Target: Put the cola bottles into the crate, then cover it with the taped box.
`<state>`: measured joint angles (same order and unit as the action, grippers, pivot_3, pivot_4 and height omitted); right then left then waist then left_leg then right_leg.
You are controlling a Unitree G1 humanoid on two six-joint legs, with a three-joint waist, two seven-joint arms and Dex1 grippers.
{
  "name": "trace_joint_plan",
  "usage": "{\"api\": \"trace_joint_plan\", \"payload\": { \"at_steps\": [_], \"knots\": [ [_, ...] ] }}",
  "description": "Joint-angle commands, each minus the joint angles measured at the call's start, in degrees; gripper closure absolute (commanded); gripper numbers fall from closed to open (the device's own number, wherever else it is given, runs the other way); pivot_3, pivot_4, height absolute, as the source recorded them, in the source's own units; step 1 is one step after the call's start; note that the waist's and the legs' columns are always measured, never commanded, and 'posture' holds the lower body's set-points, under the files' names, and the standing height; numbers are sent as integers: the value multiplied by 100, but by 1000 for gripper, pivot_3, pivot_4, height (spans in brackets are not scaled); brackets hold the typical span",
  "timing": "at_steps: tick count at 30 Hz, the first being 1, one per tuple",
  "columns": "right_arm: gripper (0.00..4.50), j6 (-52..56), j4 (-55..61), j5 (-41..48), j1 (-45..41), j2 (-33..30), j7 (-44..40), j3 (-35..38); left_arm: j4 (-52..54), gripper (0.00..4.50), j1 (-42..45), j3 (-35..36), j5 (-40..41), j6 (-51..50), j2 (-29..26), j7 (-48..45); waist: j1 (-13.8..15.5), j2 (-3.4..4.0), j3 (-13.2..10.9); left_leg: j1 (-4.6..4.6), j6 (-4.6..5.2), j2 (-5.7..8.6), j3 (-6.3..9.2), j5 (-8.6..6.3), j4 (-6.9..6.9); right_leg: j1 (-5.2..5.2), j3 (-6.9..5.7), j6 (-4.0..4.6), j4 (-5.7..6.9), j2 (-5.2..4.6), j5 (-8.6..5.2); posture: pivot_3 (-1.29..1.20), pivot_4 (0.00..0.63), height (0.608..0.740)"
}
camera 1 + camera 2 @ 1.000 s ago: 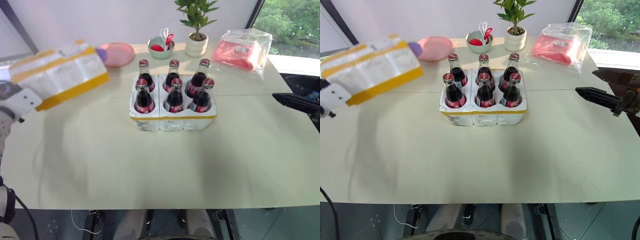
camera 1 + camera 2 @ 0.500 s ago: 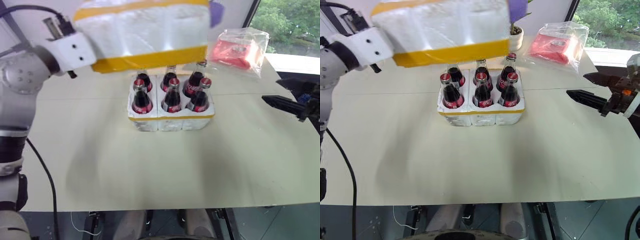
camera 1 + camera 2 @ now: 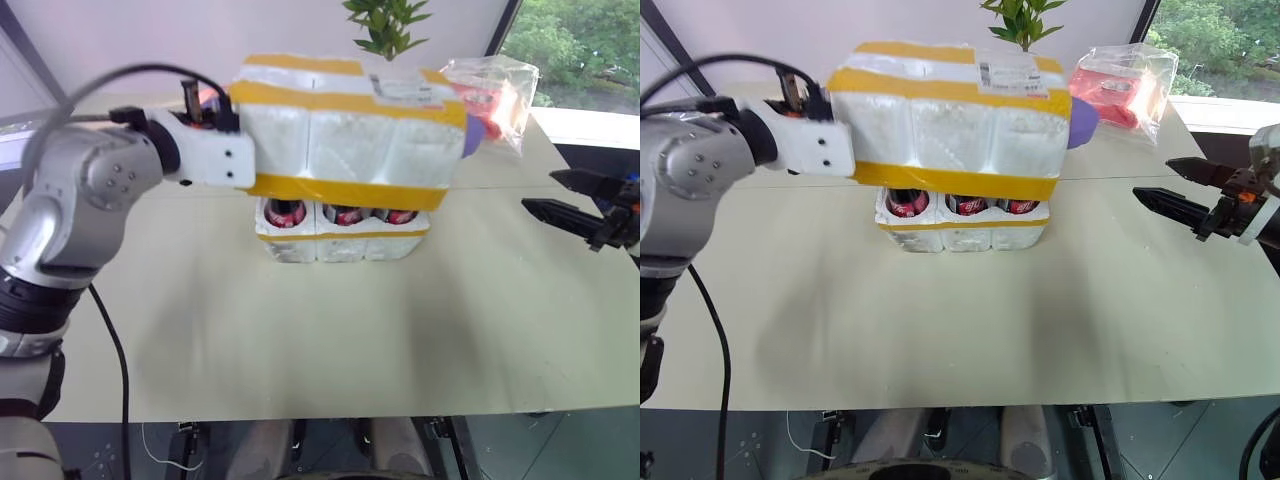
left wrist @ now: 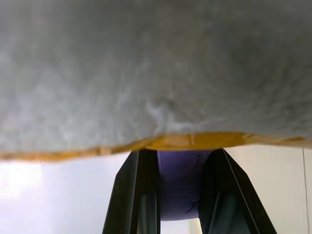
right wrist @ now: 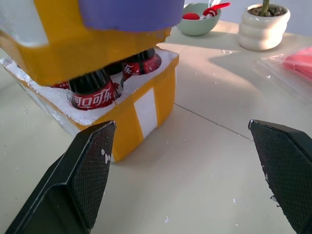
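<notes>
The taped box (image 3: 345, 140), white foam with wide yellow bands and a label on top, hangs low over the crate (image 3: 340, 243) and is slightly tilted. It hides the tops of the cola bottles (image 3: 345, 214); their red labels show in the gap. My left gripper (image 3: 235, 150) is at the box's left end, its fingers (image 4: 141, 195) shut on a purple grip (image 4: 180, 185) fixed to the box. A matching purple grip (image 5: 129, 12) sticks out of the right end. My right gripper (image 3: 1185, 190) hovers open to the right of the crate, apart from it.
Behind the box stand a potted plant (image 3: 385, 25) in a white pot (image 5: 263, 24) and a green bowl (image 5: 200, 19). A clear bag with red contents (image 3: 495, 85) lies at the back right. The table's front edge (image 3: 300, 415) runs close to me.
My left arm has swung the taped box from the far left across to above the crate and raised it on the way. The right gripper has barely moved.
</notes>
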<state>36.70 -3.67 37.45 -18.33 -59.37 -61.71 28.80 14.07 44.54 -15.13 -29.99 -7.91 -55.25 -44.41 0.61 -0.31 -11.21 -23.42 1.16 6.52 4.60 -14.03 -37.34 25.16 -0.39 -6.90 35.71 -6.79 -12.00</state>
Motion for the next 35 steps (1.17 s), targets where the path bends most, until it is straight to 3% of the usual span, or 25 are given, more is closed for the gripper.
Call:
{"api": "trace_joint_plan", "payload": {
  "at_steps": [1, 5, 9, 12, 14, 16, 18, 19, 22, 25, 35],
  "knots": [
    [0, -71, 158, 124, -15, 18, 57, 261, 142, 2356, -227, 50, -336, 10, 95, 97, 5, 0, 0, 0, 0, 0, 0, 0, 0, -1, 0, 0, 0, 0, 0, 0, 150, 740],
    [0, -23, 213, 150, 15, 15, 94, 297, 443, 370, -761, 399, -162, -388, 300, -22, 7, 0, 0, 0, 1, 0, 0, -1, -2, -1, 0, 0, 1, 0, 0, 0, 150, 740],
    [0, 24, 284, 174, 69, -5, 98, 289, 712, 370, -1212, 1124, 510, -1009, 695, -30, 7, 0, 0, 0, 2, 0, 2, -1, -4, -1, 0, 0, 4, 0, 0, 0, 150, 740],
    [0, 49, 334, 167, 121, -50, 74, 249, 730, 370, -1338, 1910, 1490, -1410, 998, -202, 7, -1, -1, 0, 1, -1, 4, -1, -9, 0, 0, 0, 9, 0, 0, 0, 150, 740],
    [0, 69, 349, 171, 132, -80, 52, 215, 641, 370, -1274, 2647, 2409, -2366, 1255, -463, 5, 0, 0, 1, 1, -1, 3, -1, -12, -1, -1, 0, 11, 0, 0, 0, 150, 740],
    [0, 95, 379, 167, 111, -114, 29, 155, 472, 370, -1037, 3843, 4100, -3984, 1453, -1153, -4, 0, 0, 1, 1, -1, 3, -1, -14, -1, -1, 0, 14, 0, 0, 0, 150, 740],
    [0, 97, 458, 144, 110, -148, 0, 96, -17, 370, -782, 4724, 5363, -5489, 1087, -1888, -27, -6, -4, 1, 1, -1, 4, -1, -21, 2, -2, -1, 25, 2, -1, 0, 150, 740],
    [0, 101, 489, 142, 113, -158, -15, 89, -208, 370, -849, 4864, 5636, -5656, 815, -2158, -76, -7, -4, -1, 1, -3, 4, -1, -25, 5, -3, -1, 32, 6, -2, 0, 150, 740],
    [0, 120, 446, 146, 59, -221, -137, 16, -927, 370, -1413, 4820, 5937, -5302, -189, -3080, -150, 0, 0, 4, 2, -3, 2, -2, -27, 1, -2, -7, 35, 6, -7, 0, 150, 740],
    [0, 26, 316, 48, -48, -314, -369, -217, -1443, 370, -1750, 4579, 6168, -5029, -812, -3770, -140, 0, 0, 11, 2, -2, -1, -3, -26, -7, 3, -5, 31, 2, -7, 0, 150, 740],
    [0, -72, 13, -95, -801, -334, -706, -897, -1492, 370, -1976, 4056, 6606, -4541, -893, -3763, -129, -1, -1, 3, 2, -4, 4, -6, -22, 3, 8, -2, 25, -4, -6, 0, 150, 740]
  ]
}}
